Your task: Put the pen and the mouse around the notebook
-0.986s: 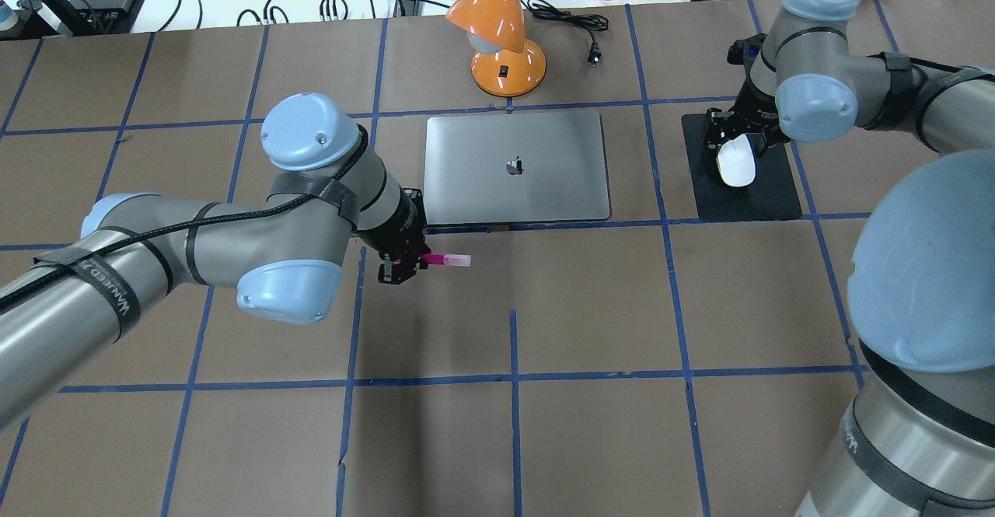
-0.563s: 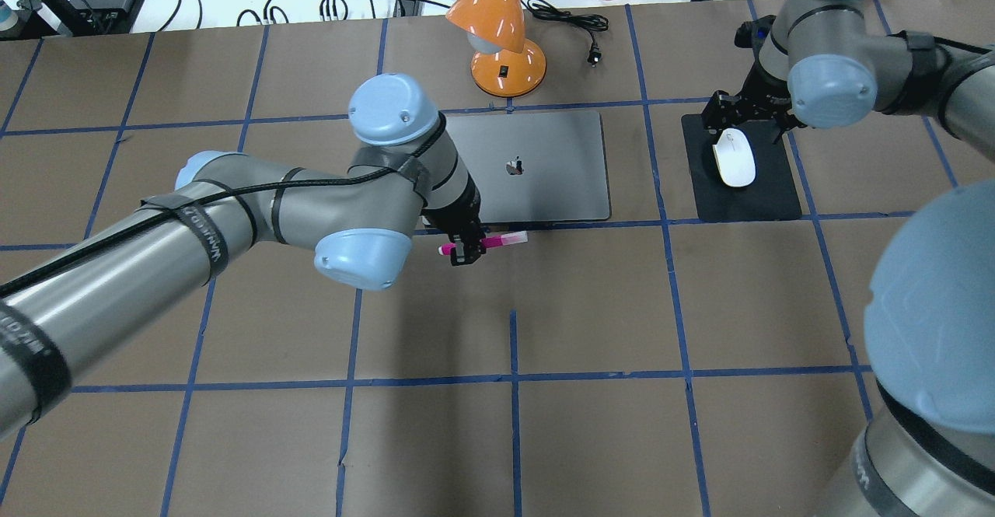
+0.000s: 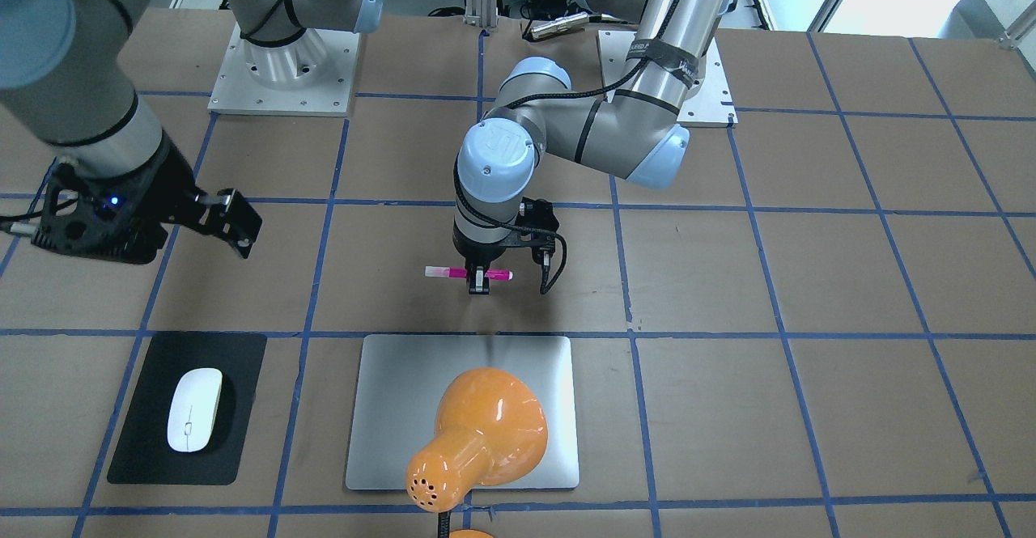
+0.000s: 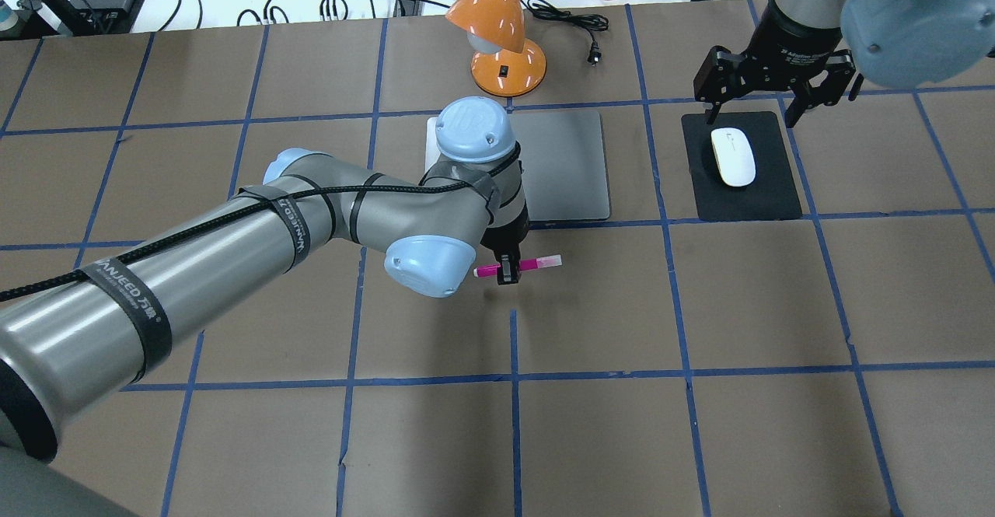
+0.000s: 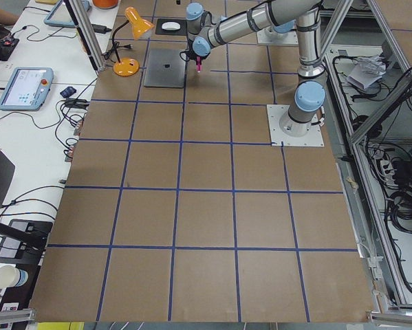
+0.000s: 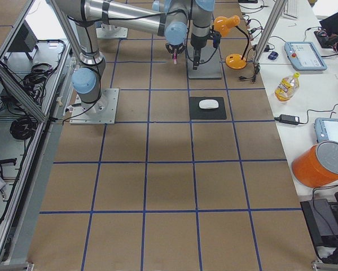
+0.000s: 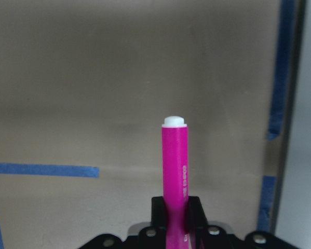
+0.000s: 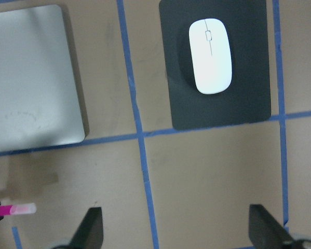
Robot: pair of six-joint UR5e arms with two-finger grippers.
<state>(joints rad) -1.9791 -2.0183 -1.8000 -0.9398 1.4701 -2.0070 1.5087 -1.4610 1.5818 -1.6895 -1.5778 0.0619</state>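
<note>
The near half of the table [image 4: 622, 424], on the robot's side, is lying wide and bare brown, crossed only by blue tape lines. Past it, toward the middle, the left gripper [image 4: 507, 272] is clenching the pen [image 4: 536, 263] around its middle and holding it level, parallel to the near edge of the notebook [image 4: 571, 167] and just clear of it. The notebook is lying flat, partly under the left arm's wrist. To its right, well apart, the mouse [image 4: 733, 156] is resting on a black pad [image 4: 766, 202]. The right gripper [image 4: 752, 118] is hanging above it, jaws spread wide and empty. An orange lamp [image 4: 509, 66] is standing toward the far edge.
</note>
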